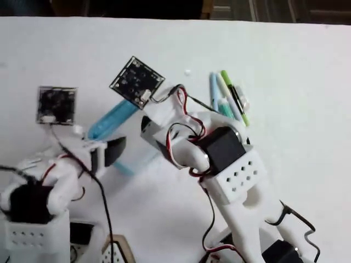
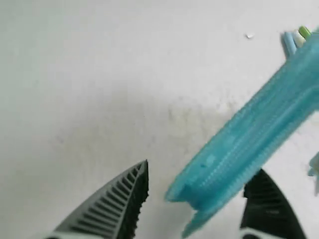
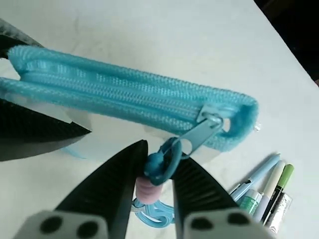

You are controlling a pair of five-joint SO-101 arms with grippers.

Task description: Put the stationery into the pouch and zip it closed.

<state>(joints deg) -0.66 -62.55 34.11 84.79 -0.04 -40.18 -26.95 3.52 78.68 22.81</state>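
The long turquoise cloth pouch (image 3: 124, 87) shows a coarse woven weave. Between the right arm's matt black plastic jaws, its zip pull (image 3: 199, 135) looks glossy.

Your pouch (image 1: 112, 121) is between your two grippers. One end of it sits between the fingers of your left gripper (image 2: 202, 174). One finger stands a little apart from the pouch, and the other is just behind it. The zip pull (image 3: 202, 132) is at the pouch's other end, the end nearer the pens (image 1: 227, 98). Its tip is pinched between the fingers of your right gripper (image 3: 159, 154). In the high view, the pens lie side by side on the table (image 1: 307, 55), to the right of the pouch and apart from it, just past your right arm.
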